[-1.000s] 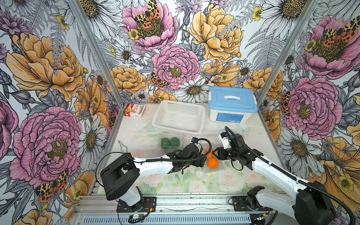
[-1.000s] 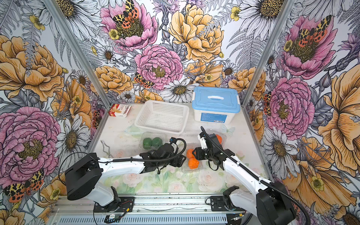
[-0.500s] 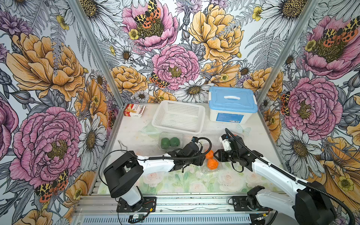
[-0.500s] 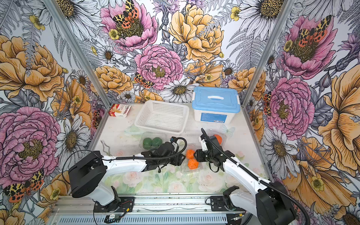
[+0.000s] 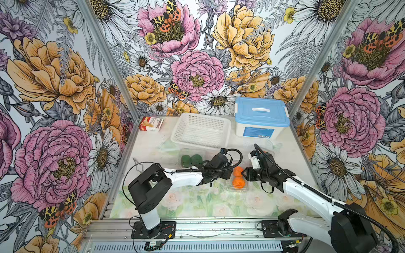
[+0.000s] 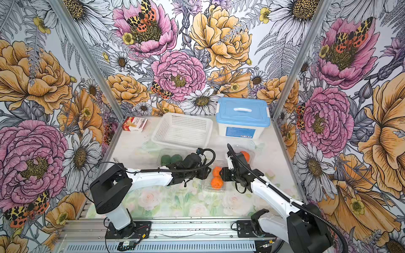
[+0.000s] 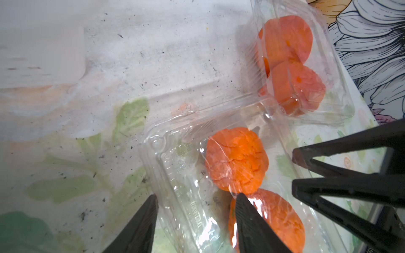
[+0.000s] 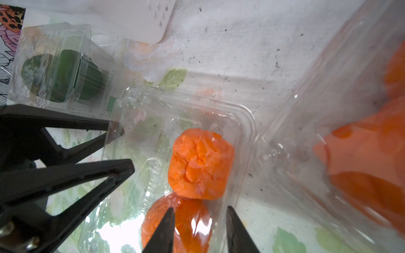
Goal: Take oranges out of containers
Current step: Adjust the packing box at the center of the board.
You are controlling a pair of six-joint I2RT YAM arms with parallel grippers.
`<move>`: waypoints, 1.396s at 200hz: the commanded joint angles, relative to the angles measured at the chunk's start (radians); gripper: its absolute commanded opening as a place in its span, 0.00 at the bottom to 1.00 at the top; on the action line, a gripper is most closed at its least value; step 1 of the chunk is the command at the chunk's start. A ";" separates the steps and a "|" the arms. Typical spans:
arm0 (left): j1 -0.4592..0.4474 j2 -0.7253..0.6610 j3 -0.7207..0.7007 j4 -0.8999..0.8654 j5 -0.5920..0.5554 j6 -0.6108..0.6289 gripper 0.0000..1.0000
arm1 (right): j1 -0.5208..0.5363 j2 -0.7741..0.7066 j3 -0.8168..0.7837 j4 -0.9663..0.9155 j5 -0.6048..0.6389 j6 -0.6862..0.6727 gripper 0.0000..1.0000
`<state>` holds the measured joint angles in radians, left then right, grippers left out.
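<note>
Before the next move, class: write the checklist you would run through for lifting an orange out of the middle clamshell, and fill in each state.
1. Both in the middle clamshell, the back orange and the front orange: ok.
2. Clamshell opened on top: cannot tell; glare covers the front orange.
3. The left gripper open, straddling the clamshell's wall: ok.
4. The right gripper open at the opposite side: ok.
5. An orange gripped: not ok; neither gripper holds one.
</note>
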<state>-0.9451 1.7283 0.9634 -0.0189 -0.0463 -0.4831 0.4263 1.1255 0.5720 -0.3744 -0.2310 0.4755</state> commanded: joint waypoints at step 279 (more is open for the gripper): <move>0.018 -0.377 -0.327 -0.065 -0.110 -0.037 0.82 | 0.000 0.075 0.086 0.059 0.042 -0.014 0.38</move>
<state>-0.9291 1.3266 0.6315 -0.1253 -0.1711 -0.5102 0.4263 1.2221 0.6762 -0.3130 -0.1955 0.4526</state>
